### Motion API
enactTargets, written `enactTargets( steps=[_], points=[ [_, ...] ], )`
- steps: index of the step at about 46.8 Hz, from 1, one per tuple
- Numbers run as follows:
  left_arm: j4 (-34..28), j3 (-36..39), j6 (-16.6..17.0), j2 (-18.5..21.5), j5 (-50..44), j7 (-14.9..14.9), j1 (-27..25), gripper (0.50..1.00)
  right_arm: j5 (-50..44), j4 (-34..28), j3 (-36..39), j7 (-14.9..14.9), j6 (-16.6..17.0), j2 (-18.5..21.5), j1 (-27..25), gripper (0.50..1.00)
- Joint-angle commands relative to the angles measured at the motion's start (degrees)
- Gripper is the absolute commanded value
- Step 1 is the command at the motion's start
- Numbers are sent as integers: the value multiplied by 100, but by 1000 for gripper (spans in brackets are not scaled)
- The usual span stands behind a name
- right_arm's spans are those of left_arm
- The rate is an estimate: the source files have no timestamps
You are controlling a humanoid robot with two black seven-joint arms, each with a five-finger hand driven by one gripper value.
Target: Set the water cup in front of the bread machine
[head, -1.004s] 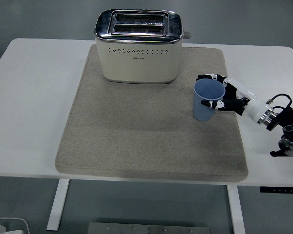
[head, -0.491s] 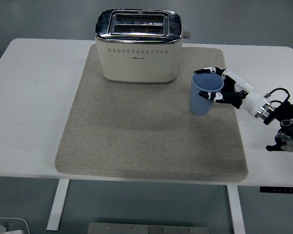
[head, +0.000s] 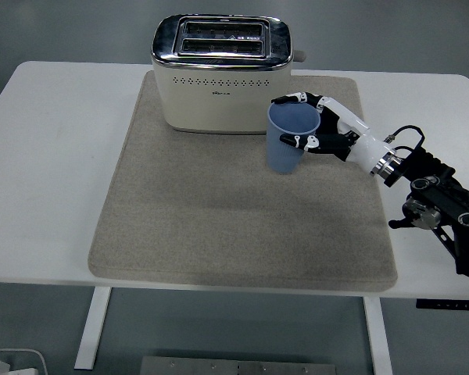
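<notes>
A light blue water cup [head: 289, 138] stands upright over the beige mat, just right of the toaster's front right corner. My right hand [head: 320, 129] is wrapped around its right side, thumb in front and fingers behind, shut on it. The black right arm [head: 430, 203] reaches in from the right edge. The cream and chrome bread machine [head: 221, 74] sits at the back of the mat with two empty slots on top. Whether the cup touches the mat or hangs just above it I cannot tell. The left arm does not show.
The beige mat [head: 203, 226] covers the middle of the white table [head: 47, 172]. A lever knob [head: 299, 56] sticks out of the toaster's right side, close behind the cup.
The right hand has carried the cup leftward and slightly back across the mat, from the mat's right side to near the toaster's front right corner. The arm has reached further in.
</notes>
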Motion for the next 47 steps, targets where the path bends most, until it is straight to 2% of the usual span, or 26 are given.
enactTargets(
  steps=[1, 21, 42, 47],
  points=[
    [3, 0, -6, 0, 0, 0, 0, 1000, -81, -1, -11, 1, -98, 155, 17, 752],
    [3, 0, 3, 0, 0, 0, 0, 1000, -415, -221, -371, 1, -801, 1025, 298, 752],
    [3, 0, 3, 0, 0, 0, 0, 1000, -397, -678, -679, 1, -1276, 1043, 544, 754],
    [3, 0, -6, 0, 0, 0, 0, 1000, -354, -678, -688, 1, -1233, 1043, 536, 774]
  ],
)
